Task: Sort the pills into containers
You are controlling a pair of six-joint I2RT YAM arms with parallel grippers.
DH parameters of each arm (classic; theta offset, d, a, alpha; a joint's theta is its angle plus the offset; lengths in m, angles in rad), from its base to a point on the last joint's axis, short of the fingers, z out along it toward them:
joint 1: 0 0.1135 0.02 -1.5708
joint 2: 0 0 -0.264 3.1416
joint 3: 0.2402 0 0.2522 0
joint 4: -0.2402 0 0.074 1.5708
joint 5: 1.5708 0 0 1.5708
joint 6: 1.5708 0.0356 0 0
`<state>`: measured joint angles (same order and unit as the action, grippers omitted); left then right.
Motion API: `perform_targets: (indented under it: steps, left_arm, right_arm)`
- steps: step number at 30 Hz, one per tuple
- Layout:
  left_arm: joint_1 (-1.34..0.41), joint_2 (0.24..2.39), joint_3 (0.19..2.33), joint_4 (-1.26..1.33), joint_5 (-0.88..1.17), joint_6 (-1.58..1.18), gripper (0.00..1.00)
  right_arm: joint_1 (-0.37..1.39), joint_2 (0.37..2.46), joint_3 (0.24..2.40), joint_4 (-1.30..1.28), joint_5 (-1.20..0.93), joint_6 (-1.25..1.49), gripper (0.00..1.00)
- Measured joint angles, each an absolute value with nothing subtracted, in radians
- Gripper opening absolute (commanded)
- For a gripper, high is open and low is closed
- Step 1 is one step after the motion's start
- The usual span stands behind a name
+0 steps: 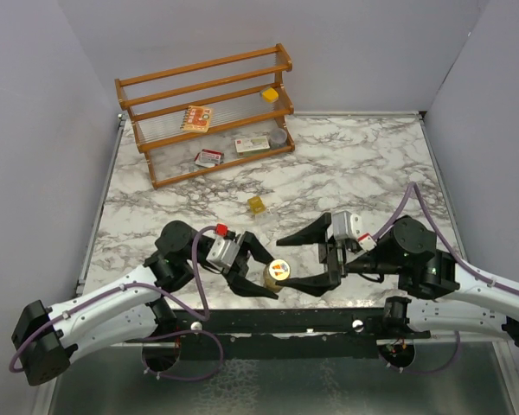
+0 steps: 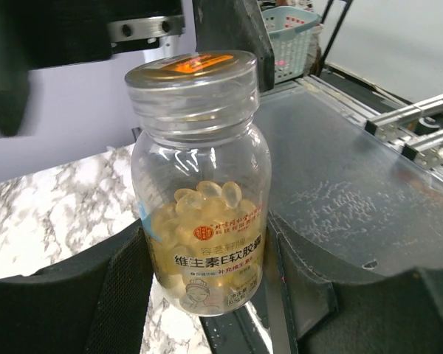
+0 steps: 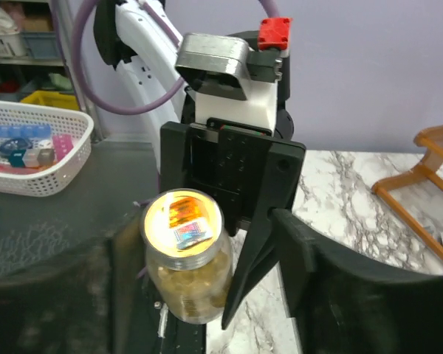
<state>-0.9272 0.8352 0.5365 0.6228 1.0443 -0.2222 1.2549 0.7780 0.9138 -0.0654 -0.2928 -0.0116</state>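
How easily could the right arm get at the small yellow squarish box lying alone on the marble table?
Probably yes. The small yellow squarish box sits on the bare marble table well below the right gripper; its jaws stand open, holding nothing.

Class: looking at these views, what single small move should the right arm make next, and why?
Probably close the right gripper onto the lid to twist it off. The left gripper clamps the jar by its body, the lid is on with capsules inside, and the right jaws stand open on either side of it.
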Motion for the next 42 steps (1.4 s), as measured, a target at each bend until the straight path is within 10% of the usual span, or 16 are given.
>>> perform_targets:
  steps: [42]
  left_arm:
    - [-0.963,0.766,0.570,0.385,0.326,-0.026,0.00]
  right_arm:
    - [1.237,0.802,0.946,-0.114,0.073,0.010,0.95]
